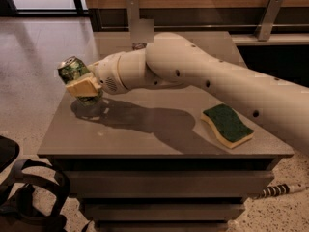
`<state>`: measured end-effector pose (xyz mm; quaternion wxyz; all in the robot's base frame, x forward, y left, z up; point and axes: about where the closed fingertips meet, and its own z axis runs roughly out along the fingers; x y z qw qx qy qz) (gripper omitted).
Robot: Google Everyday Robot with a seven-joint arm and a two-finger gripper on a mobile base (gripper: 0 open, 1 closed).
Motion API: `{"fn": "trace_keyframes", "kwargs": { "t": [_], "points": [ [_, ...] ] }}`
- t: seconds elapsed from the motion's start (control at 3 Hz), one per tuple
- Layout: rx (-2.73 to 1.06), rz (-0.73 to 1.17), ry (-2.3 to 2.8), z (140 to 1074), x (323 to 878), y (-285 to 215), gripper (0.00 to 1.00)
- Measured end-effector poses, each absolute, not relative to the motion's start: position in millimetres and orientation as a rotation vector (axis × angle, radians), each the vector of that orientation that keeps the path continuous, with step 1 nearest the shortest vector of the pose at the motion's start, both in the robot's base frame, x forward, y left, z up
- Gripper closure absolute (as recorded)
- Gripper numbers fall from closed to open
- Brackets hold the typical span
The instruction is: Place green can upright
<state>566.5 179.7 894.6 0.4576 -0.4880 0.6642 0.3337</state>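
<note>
There is one green can, at the left of the frame. One gripper is there too, also at the left, closed around this can and holding it tilted above the table's left edge. One pale finger pad of it shows in front of the can. One white arm crosses the frame from the right edge. There is one sponge, green on top and yellow below, at the right of centre. One grey table fills the middle. Two metal brackets stand at the top, one left of centre, one at the right. One striped cable lies at the lower right, and one black bag at the lower left.
</note>
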Motion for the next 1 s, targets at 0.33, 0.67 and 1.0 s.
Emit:
{"fn": "trace_keyframes", "kwargs": {
  "t": [0.33,0.67,1.0],
  "points": [
    [-1.138,0.86,1.6,881.5,573.4,178.3,1.0],
    [-1.059,0.878,1.582,865.9,581.0,164.8,1.0],
    [-1.029,0.883,1.578,863.6,583.4,158.8,0.98]
  ]
}}
